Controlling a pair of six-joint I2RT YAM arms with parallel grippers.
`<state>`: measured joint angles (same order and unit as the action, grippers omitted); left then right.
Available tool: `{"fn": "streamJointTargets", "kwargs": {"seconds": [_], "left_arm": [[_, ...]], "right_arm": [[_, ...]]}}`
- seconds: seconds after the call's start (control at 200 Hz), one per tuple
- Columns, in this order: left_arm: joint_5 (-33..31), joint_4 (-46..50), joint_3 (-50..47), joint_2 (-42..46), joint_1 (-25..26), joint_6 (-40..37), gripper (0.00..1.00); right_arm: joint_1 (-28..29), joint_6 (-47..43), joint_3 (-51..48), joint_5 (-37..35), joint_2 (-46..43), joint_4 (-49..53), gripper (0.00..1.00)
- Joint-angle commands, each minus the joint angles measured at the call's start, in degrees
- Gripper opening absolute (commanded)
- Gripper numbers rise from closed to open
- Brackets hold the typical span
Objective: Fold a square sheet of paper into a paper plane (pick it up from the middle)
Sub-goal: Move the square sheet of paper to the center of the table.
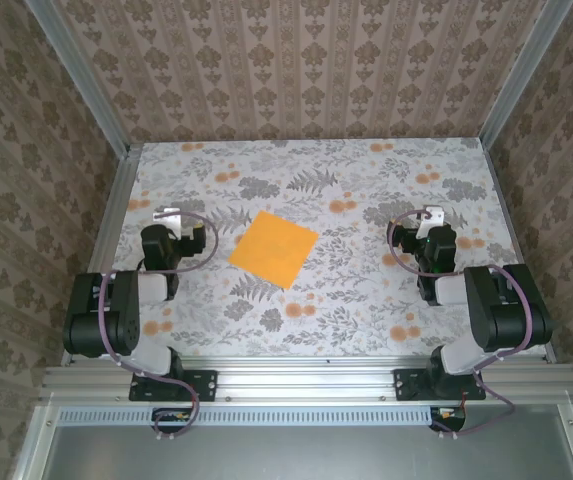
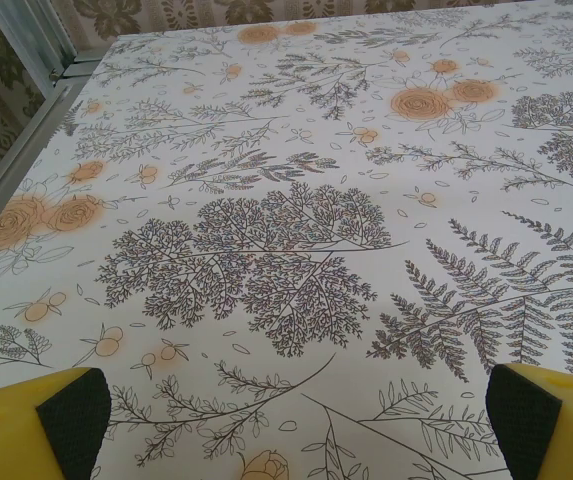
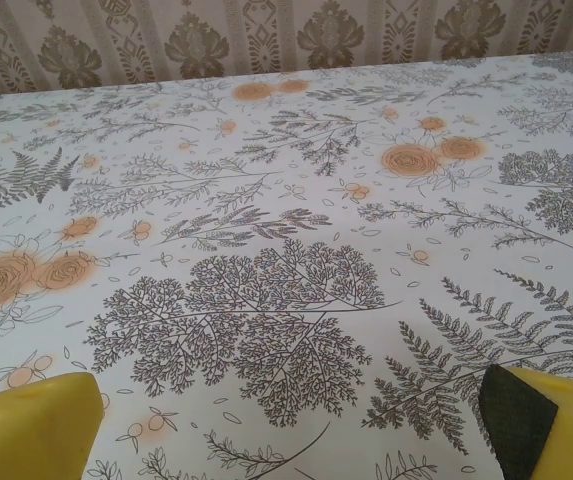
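Flat orange square paper (image 1: 274,248) lies on the floral surface (image 1: 366,300); left claw (image 1: 168,216) and right claw (image 1: 432,215) flank it, jaws wide apart.

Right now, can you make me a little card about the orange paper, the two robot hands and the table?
paper: square sheet of paper, bright orange, lying flat, no folds visible, turned like a diamond
where: mid-table, between the two grippers, nearer the left one
left gripper: open, empty, not touching the paper
right gripper: open, empty, not touching the paper
table: pale cover printed with grey ferns and orange flowers
folding: not started yet
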<state>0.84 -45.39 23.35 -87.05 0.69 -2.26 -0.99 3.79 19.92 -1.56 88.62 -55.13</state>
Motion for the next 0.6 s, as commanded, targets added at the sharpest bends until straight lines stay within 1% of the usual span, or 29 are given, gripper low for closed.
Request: {"fn": "streamJointTargets", "kwargs": {"seconds": [0.0,0.305,0.395,0.595], "left_arm": [[0.1,0.3,1.1,-0.2,0.0,-0.8,1.00],[0.2,0.3,1.0,-0.2,-0.1,-0.8,1.00],[0.2,0.3,1.0,-0.2,-0.1,-0.7,1.00],[0.3,0.4,1.1,-0.2,-0.1,-0.7,1.00]], "right_arm": [[-0.1,-0.1,1.3,1.0,0.2,-0.2,1.00],[-0.1,-0.1,1.3,1.1,0.3,-0.2,1.00],[-0.1,-1.2,2.1,3.7,0.3,1.1,1.00],[-0.1,-1.1,2.3,3.3,0.3,1.4,1.00]]}}
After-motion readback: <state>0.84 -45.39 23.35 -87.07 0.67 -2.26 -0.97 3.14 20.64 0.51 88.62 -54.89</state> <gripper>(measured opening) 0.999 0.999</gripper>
